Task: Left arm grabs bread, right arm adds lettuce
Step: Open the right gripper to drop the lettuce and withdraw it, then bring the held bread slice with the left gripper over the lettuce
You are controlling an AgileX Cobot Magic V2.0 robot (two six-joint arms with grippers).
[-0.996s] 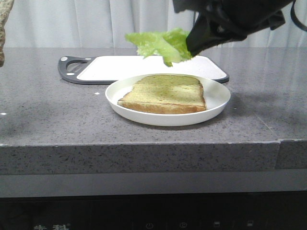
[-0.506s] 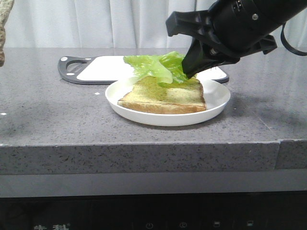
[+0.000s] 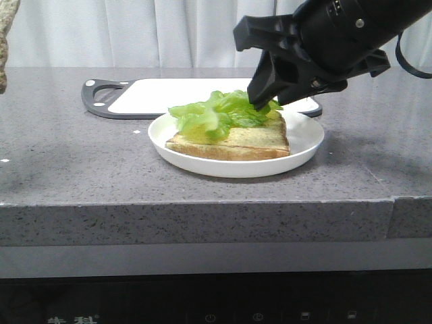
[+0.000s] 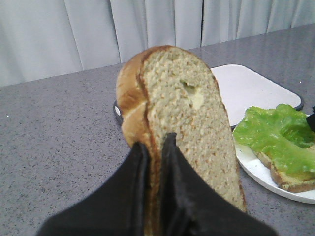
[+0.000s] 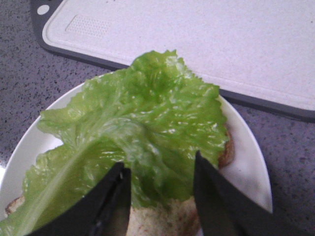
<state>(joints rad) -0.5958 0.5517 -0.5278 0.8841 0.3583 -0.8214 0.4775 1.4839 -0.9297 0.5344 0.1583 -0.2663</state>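
Note:
The bread (image 3: 250, 142), a square toasted slice, lies on a white plate (image 3: 307, 135). The crinkly green lettuce (image 3: 219, 111) lies spread on top of it, overhanging its left side. My right gripper (image 3: 263, 101) hovers at the lettuce's right end. In the right wrist view it (image 5: 160, 172) is open, its fingers straddling the leaf (image 5: 142, 128) over the bread (image 5: 157, 221) without gripping it. My left gripper (image 4: 155, 140) is shut on a second bread slice (image 4: 187, 108) and holds it upright in the air. That slice shows at the front view's top left edge (image 3: 5, 34).
A white cutting board (image 3: 155, 94) with a dark rim lies flat behind the plate; it also shows in the right wrist view (image 5: 197, 39). The grey counter drops off at its front edge. A white curtain hangs behind.
My right gripper came down from above with the lettuce, laid it on the bread on the plate, and opened. The left arm's slice has not moved.

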